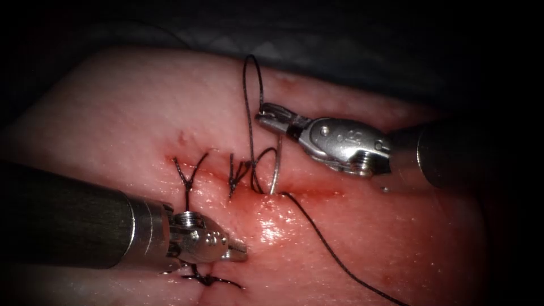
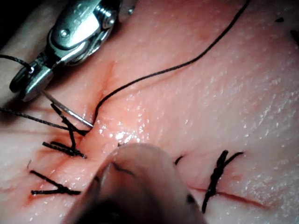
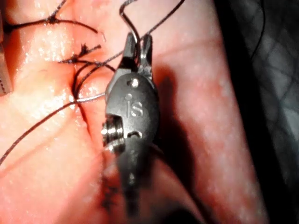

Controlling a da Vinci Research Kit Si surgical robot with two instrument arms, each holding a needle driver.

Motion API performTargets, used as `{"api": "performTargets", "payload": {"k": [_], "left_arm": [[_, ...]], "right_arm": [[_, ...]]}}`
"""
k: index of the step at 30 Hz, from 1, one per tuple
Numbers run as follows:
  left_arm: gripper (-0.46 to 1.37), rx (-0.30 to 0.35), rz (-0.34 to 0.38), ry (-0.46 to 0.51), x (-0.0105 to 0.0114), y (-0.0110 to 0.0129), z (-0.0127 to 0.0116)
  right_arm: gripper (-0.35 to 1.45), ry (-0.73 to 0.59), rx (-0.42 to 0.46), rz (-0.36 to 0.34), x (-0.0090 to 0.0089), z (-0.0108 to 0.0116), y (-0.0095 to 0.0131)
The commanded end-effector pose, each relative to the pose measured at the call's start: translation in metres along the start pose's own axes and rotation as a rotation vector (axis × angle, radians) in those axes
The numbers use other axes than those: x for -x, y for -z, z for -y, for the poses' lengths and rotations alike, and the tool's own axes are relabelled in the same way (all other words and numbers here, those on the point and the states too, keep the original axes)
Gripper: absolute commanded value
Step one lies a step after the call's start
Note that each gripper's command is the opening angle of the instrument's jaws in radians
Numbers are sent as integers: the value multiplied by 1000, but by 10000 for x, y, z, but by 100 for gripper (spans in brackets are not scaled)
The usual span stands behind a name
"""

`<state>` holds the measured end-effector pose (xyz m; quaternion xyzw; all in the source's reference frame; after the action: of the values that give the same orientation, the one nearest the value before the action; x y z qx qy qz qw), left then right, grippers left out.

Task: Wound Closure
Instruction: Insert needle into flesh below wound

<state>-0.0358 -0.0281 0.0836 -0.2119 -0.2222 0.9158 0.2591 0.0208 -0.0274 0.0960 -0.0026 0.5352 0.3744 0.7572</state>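
My right tool [image 1: 272, 116] has the needle [image 1: 276, 170] near its thread end, jaws slightly parted around the steel. From there the needle runs down toward six o'clock in the endoscope view, and its point sits in the tissue [image 1: 141, 113] at the cut [image 1: 306, 190], just right of the two tied stitches [image 1: 190, 175]. The thread [image 1: 340, 260] trails off toward five o'clock, with a loop rising past my jaws toward twelve. My left tool [image 1: 241, 252] lies low at seven o'clock, its tips together and holding nothing. I judge the needle stiff, slick and thin – best taken flat across its body, never at the point. The tissue looks soft and wet – it would tear under a hard pull.
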Motion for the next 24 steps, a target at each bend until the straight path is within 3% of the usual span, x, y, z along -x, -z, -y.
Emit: {"api": "performTargets", "payload": {"k": [1,24], "left_arm": [[-35,6,-1,0,0,-3,0],[-35,3,-2,-4,4,-7,1]], "right_arm": [[-35,-24,-2,-7,-2,1,1],[-35,-220,-4,13,-16,-11,5]]}}
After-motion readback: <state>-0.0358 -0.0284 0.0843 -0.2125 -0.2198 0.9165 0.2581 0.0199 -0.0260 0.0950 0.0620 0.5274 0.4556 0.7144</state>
